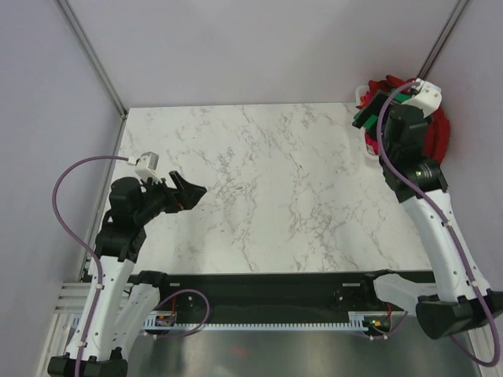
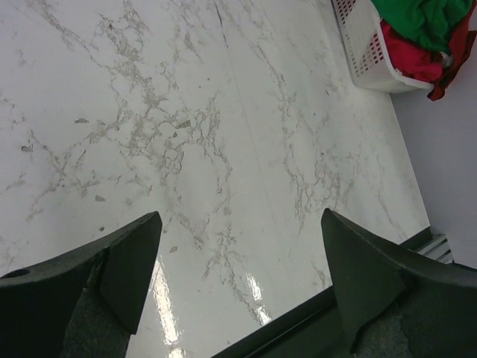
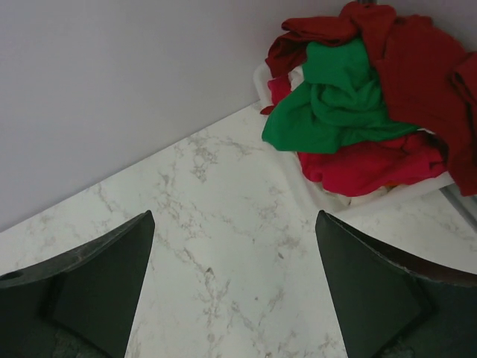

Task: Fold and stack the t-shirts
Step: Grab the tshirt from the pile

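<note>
Two grippers are working over one marble table (image 1: 275, 181), and both are standing wide open with nothing between their fingers. The left gripper (image 2: 238, 224) is hovering above bare marble near the table's left edge, its two dark fingers spread far apart. The right gripper (image 3: 235, 224) is reaching toward the far right corner, its two fingers equally spread and gripping nothing. The t-shirts (image 3: 358, 112) are lying in one crumpled heap just ahead of the right gripper and off to its right side, apart from both of its fingers. Three colours are showing in that heap: one green shirt (image 3: 328, 104) is sitting in the middle, one dark red shirt (image 3: 417, 67) is draping over the top and the far side, and one lighter red shirt (image 3: 373, 164) is bulging out underneath the green. Whether more pieces are lying hidden below cannot be told. The heap is spilling over the rim of one white basket (image 2: 365, 52), which is standing at the table's corner against the wall. From the left gripper the basket and its load are lying well apart, far ahead and to the right.
</note>
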